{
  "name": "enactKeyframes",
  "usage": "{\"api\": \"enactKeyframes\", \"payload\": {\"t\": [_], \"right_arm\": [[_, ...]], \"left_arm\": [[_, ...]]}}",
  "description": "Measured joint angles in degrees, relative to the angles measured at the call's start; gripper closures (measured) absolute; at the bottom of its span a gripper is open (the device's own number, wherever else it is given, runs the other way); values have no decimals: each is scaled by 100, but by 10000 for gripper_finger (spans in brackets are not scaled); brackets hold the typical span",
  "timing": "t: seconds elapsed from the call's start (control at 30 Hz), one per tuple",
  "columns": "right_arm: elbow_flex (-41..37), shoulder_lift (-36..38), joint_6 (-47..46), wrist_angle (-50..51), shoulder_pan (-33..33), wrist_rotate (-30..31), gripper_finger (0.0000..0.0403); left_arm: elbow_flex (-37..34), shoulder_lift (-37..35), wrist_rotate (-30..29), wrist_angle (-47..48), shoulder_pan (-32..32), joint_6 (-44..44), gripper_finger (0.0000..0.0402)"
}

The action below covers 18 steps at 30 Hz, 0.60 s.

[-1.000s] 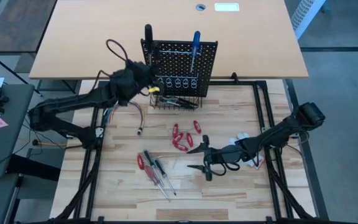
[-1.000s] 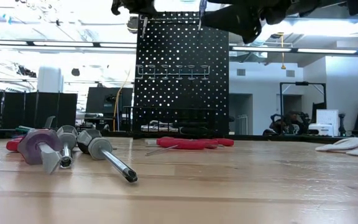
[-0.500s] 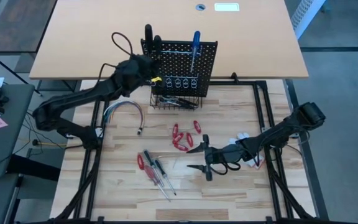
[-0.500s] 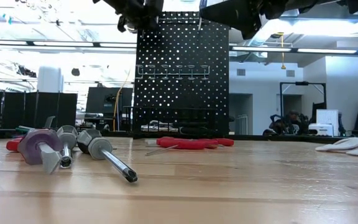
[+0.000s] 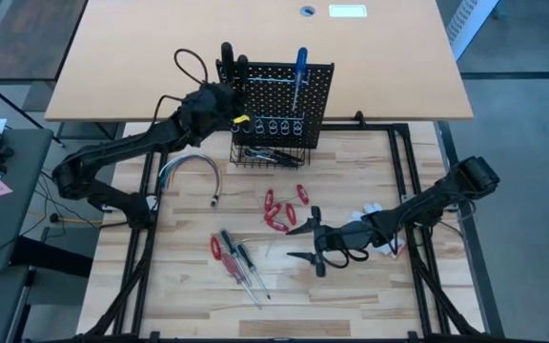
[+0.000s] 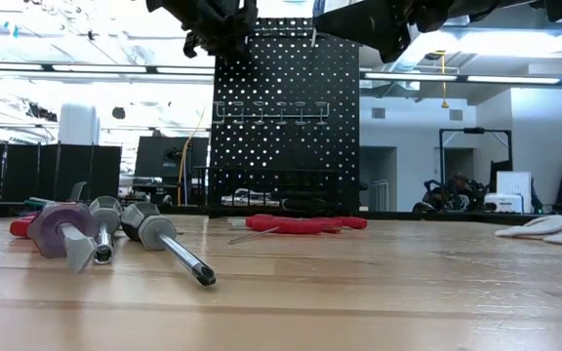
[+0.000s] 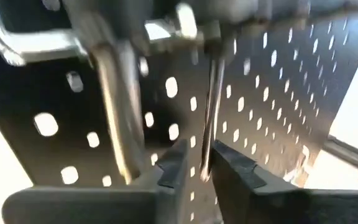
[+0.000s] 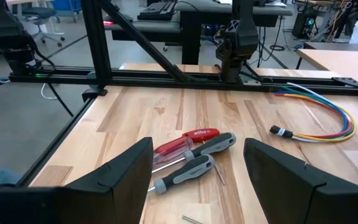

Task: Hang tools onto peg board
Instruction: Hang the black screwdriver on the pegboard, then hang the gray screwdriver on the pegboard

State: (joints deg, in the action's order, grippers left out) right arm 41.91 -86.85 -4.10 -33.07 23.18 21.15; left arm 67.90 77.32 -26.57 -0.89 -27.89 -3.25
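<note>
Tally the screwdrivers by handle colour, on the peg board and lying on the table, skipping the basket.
Black screwdrivers, peg board: 2
Blue screwdriver, peg board: 1
Red screwdriver, table: 1
Grey screwdrivers, table: 2
Total: 6

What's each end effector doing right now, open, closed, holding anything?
Left end effector: at the peg board, fingers slightly parted around a thin metal shaft.
Right end effector: open, empty, above the table.
</note>
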Motion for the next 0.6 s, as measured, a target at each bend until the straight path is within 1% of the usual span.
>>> {"api": "enactKeyframes", "payload": {"t": [0.2, 0.3, 0.4, 0.6], "right_arm": [[0, 0, -42, 62, 0, 0, 143], [0, 0, -44, 119, -8, 0, 143], [0, 0, -45, 157, -50, 0, 143], [0, -1, -61, 247, -87, 0, 143]], "left_arm": [[-2, -189, 20, 752, 98, -118, 261], [-2, -302, 13, 964, 205, -40, 236], [-2, -475, 20, 1086, 346, 25, 228], [-2, -841, -71, 1508, 757, 39, 227]]}}
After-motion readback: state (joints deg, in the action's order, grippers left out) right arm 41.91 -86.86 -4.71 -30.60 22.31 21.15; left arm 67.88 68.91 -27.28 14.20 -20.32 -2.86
